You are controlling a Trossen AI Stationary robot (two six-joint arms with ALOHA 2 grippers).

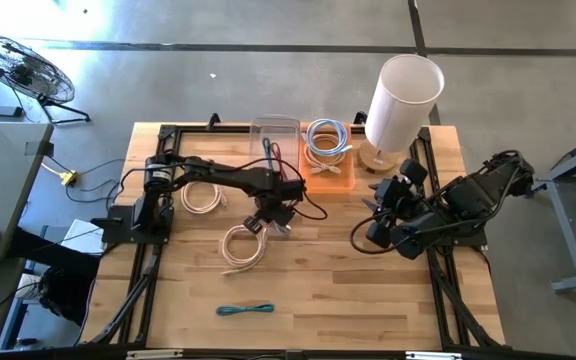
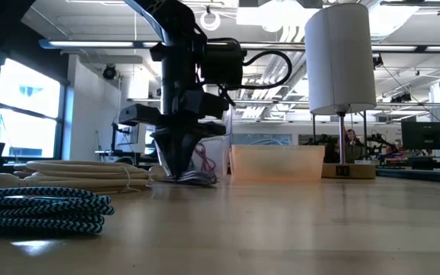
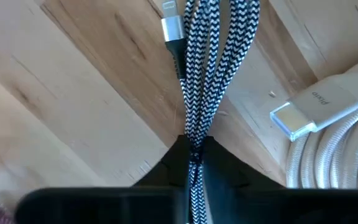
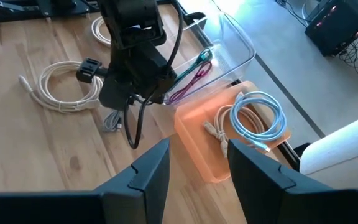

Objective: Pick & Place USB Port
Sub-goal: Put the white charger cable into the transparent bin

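Clearly the left hand (image 1: 278,222) is clenched on the black-and-white braided cable (image 3: 207,93) at centre frame, pinching its bundled strands low on the desk (image 1: 368,290) for lifting; the right hand (image 4: 194,165) waits released, right.

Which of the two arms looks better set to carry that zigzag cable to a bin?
The left. Its gripper is already shut on the black-and-white braided cable at the table's middle, close to the orange bin. The right gripper waits open and empty at the table's right side.
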